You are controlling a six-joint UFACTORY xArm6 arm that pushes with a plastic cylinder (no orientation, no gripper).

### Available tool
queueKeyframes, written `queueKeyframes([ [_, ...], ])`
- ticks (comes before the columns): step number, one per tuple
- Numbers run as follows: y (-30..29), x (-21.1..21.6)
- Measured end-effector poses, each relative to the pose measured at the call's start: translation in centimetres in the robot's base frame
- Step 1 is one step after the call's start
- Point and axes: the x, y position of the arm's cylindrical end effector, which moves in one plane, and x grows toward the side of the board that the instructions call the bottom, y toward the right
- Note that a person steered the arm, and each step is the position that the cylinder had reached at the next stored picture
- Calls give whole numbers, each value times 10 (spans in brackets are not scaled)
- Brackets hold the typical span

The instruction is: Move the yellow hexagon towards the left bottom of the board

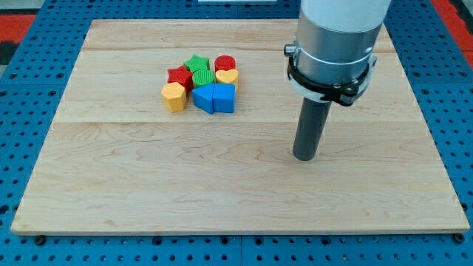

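Note:
The yellow hexagon (174,96) lies at the left end of a tight cluster of blocks in the upper middle of the wooden board (148,185). Touching it are a red star-like block (179,76) above and blue blocks (215,97) to its right. A green star (197,63), a green block (203,77), a red cylinder (225,63) and a yellow heart (227,77) complete the cluster. My tip (305,157) rests on the board well to the right of the cluster and lower in the view, apart from every block.
The arm's large grey body (336,44) hangs over the board's upper right. The board sits on a blue pegboard (22,111) that surrounds it on all sides.

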Motion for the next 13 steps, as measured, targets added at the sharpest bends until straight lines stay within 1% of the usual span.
queueKeyframes([
  [2, 9, 5],
  [3, 30, -7],
  [4, 39, -71],
  [5, 39, -148],
  [6, 26, -198],
  [7, -30, -208],
  [8, -104, -204],
  [9, -175, -177],
  [10, -200, -166],
  [11, -200, -151],
  [12, -199, -120],
  [13, -190, -102],
])
